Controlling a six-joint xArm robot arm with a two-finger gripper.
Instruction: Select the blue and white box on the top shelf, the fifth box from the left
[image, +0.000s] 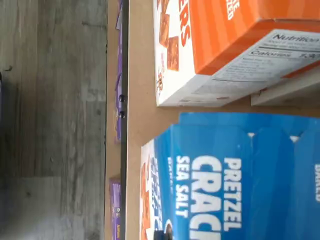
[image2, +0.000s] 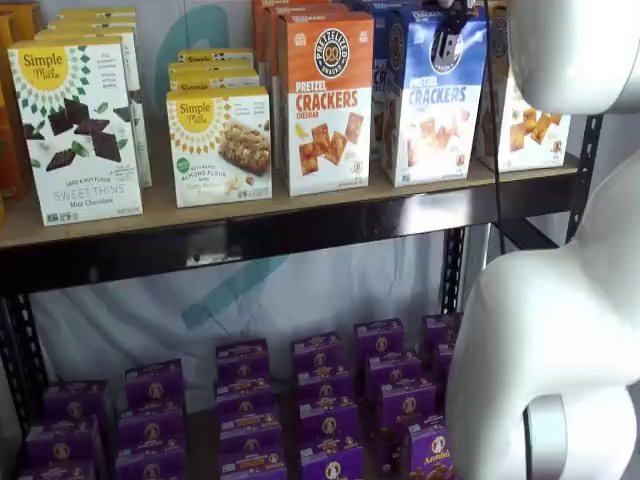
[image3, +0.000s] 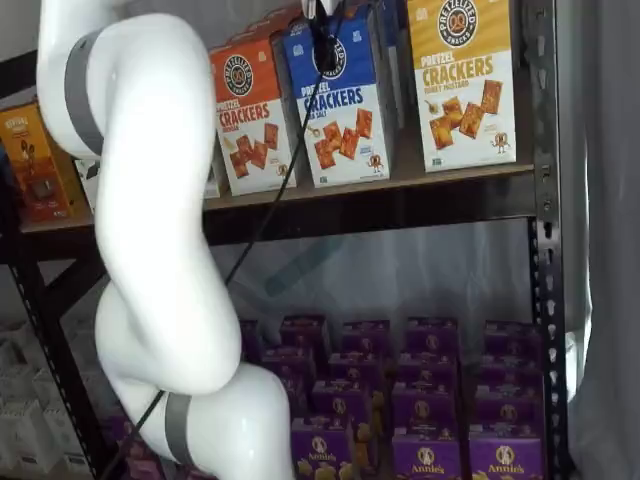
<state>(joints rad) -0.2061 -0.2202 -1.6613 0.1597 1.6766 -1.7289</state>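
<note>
- In the wrist view, the blue and white box (image: 235, 180) is seen from above, its blue top flaps and the words "PRETZEL CRACKERS SEA SALT" turned sideways. It is set on the tan board of the top shelf (image: 145, 120), just beside the orange box (image: 220, 45), a narrow strip of board showing between the two. Purple boxes (image: 116, 210) on a lower level and a grey wood floor (image: 50, 120) are visible past the shelf's black front rail. The tips of the claw's fingers just show at the bottom edge here.
- In a shelf view, the gripper (image2: 452, 30) is seen at the upper part of the blue and white box (image2: 435, 100), a black finger lying over the round logo with a cable hanging beside it. The box stands upright on the top shelf (image2: 250, 235), between the orange box (image2: 322, 100) and a yellow-topped box (image2: 530, 120). The white arm (image2: 550, 330) fills the near side.
- In a shelf view, the gripper (image3: 325, 40) is again found at the top of the blue and white box (image3: 340, 100), which is upright on the top shelf (image3: 400, 205). The claw is clamped on this box. Purple boxes (image3: 420, 400) are stacked below.
</note>
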